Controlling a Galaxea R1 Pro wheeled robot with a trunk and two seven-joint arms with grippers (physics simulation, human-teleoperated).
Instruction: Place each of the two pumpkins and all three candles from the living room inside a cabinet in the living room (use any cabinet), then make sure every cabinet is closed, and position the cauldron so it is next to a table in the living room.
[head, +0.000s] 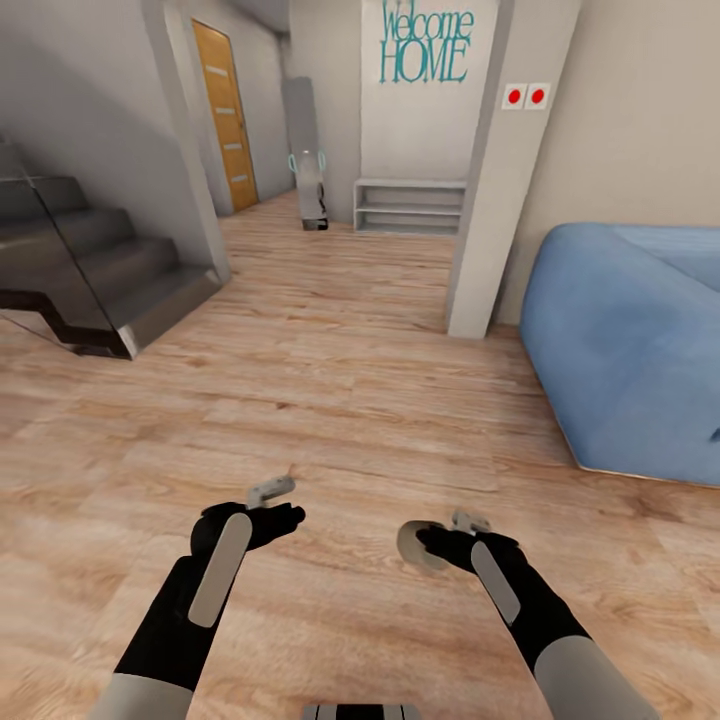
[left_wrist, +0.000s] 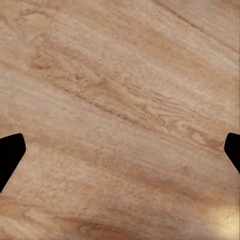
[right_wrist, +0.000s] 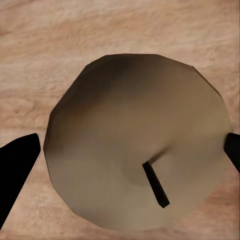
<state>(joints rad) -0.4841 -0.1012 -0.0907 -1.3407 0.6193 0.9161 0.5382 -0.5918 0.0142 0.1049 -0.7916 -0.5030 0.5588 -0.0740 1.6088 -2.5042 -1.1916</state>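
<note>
You've got pale, matt wood-plank flooring (head: 330, 400) with visible grain under you. That squat greyish-tan candle (right_wrist: 137, 145) looks waxy and dull, dark wick on top. The big blue sofa (head: 630, 340) reads as soft cloth.

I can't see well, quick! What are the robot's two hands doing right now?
Left gripper: open, nothing between its fingers, wooden floor below.
Right gripper: shut on a candle, its wick end facing the wrist camera.
</note>
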